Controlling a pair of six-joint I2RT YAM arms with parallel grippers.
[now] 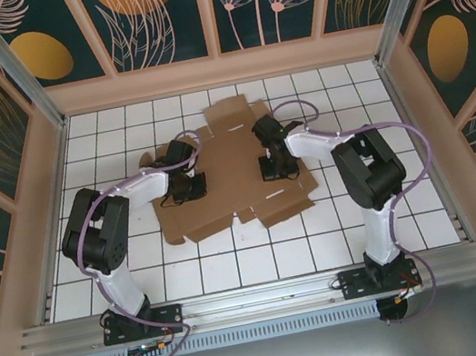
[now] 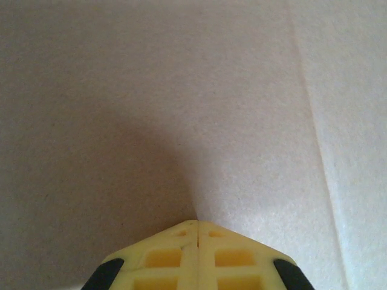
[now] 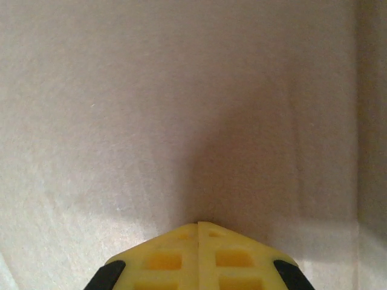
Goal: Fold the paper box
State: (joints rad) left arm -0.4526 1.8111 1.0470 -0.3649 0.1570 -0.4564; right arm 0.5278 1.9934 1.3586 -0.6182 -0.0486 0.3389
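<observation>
The paper box [image 1: 227, 166] lies as a flat brown die-cut sheet on the white tiled table, flaps spread out. My left gripper [image 1: 186, 187] points down onto the sheet's left part. My right gripper [image 1: 275, 168] points down onto its right part. In the left wrist view the yellow fingertips [image 2: 198, 226] meet with nothing between them, tips against the cardboard [image 2: 181, 109]. A crease runs down the right side there. In the right wrist view my gripper [image 3: 198, 228] is likewise shut and empty, its tips on the cardboard [image 3: 181, 109].
The table [image 1: 409, 203] is walled on three sides by patterned panels with pale wooden frames. A metal rail [image 1: 259, 299] runs along the near edge, where both arm bases sit. Purple cables loop from each arm.
</observation>
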